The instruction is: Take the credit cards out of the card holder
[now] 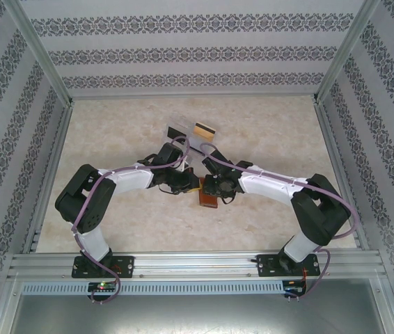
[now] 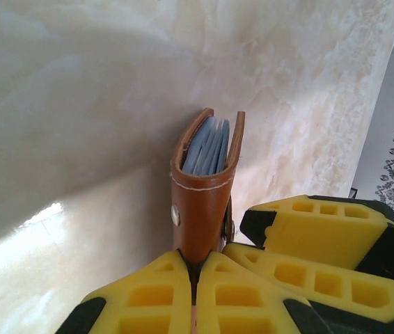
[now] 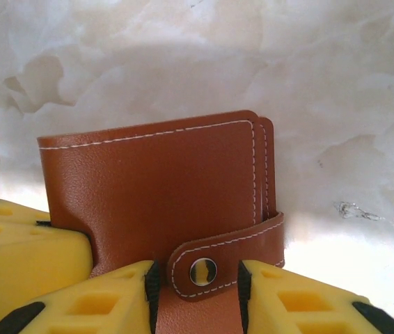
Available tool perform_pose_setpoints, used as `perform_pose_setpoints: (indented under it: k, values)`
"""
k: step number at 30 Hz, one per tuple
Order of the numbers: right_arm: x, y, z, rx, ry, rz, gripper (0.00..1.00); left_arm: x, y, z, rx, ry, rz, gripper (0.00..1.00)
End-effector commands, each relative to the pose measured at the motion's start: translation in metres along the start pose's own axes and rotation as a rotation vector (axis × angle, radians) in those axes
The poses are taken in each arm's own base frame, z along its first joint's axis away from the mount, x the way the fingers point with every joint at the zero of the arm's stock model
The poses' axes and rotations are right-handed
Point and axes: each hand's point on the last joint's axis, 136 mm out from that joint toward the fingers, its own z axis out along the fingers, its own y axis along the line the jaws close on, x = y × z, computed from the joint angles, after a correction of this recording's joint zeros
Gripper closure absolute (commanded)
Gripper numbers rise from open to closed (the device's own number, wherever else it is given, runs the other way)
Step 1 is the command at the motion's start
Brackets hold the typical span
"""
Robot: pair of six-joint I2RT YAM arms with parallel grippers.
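The step in hand looks like pressing shut the strap [image 3: 246, 243] that closes the card holder [image 3: 155, 181]. The holder is folded shut with its strap across it, and the credit cards are already out on the counter. To do this well, the right gripper [image 3: 197, 278] should close on the strap at the snap. It should then press the strap down against the leather face so the snap stays shut. Meanwhile the left gripper [image 2: 193, 268] has to brace the holder so the whole thing does not shift with the push. The left gripper is pressed together on the near edge of the holder, pinching it on edge above the counter [image 2: 79, 104]. Blue-grey pockets [image 2: 209, 147] show between the two leather covers at the far end. The right gripper's fingers stand apart with the strap end between them, just beside its edges; whether they touch it I cannot tell. Seen from above, the holder sits between the two wrists near the middle of the counter. A yellow-orange card [image 1: 202, 129] lies flat well beyond it.
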Motion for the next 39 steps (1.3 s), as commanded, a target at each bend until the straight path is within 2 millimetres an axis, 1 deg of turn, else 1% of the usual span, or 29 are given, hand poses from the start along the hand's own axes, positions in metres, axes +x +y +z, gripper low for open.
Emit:
perform_pose_setpoints:
  k: [1, 6, 9, 15, 20, 24, 27, 28, 29, 30, 31, 33, 35, 36, 39]
  values:
    - [0.002, -0.004, 0.004, 0.053, 0.016, -0.023, 0.66, 0.0, -0.012, -0.007, 0.028, -0.008, 0.049, 1.0]
    - [0.002, -0.011, 0.006, 0.092, 0.018, -0.006, 0.72, 0.002, -0.007, -0.006, 0.009, 0.0, 0.051, 1.0]
    - [0.003, -0.019, 0.005, 0.128, 0.012, 0.01, 0.78, 0.003, -0.003, -0.006, -0.01, -0.002, 0.046, 1.0]
    - [0.002, -0.037, 0.001, 0.208, -0.013, 0.042, 0.92, 0.003, 0.007, -0.006, -0.055, -0.007, 0.032, 1.0]
    - [0.0, -0.051, -0.004, 0.261, -0.044, 0.074, 1.0, 0.003, 0.014, -0.006, -0.069, -0.012, 0.013, 1.0]
    - [0.001, -0.067, -0.008, 0.314, -0.058, 0.108, 1.0, 0.003, 0.018, -0.007, -0.075, -0.014, 0.002, 1.0]
    - [0.001, -0.069, -0.01, 0.31, -0.059, 0.111, 1.0, 0.002, 0.018, -0.007, -0.073, -0.014, 0.001, 1.0]
    - [0.0, -0.067, -0.01, 0.301, -0.059, 0.11, 0.96, 0.002, 0.019, -0.007, -0.079, -0.014, -0.002, 1.0]
    - [-0.001, -0.065, -0.01, 0.293, -0.06, 0.107, 0.89, 0.002, 0.019, -0.007, -0.085, -0.017, -0.001, 0.95]
    - [-0.002, -0.063, -0.01, 0.281, -0.059, 0.101, 0.81, 0.0, 0.02, -0.009, -0.095, -0.022, 0.0, 0.85]
    - [-0.003, -0.06, -0.01, 0.267, -0.061, 0.096, 0.76, -0.001, 0.02, -0.011, -0.107, -0.028, 0.003, 0.78]
    - [-0.005, -0.053, -0.008, 0.237, -0.055, 0.078, 0.69, -0.003, 0.02, -0.015, -0.133, -0.036, 0.012, 0.64]
    - [-0.007, -0.051, -0.008, 0.233, -0.052, 0.075, 0.67, -0.006, 0.018, -0.02, -0.16, -0.042, 0.03, 0.5]
    - [-0.007, -0.05, -0.008, 0.231, -0.054, 0.071, 0.67, -0.009, 0.018, -0.024, -0.181, -0.053, 0.038, 0.45]
    - [-0.009, -0.052, -0.004, 0.228, -0.06, 0.073, 0.67, -0.017, 0.022, -0.036, -0.246, -0.1, 0.058, 0.36]
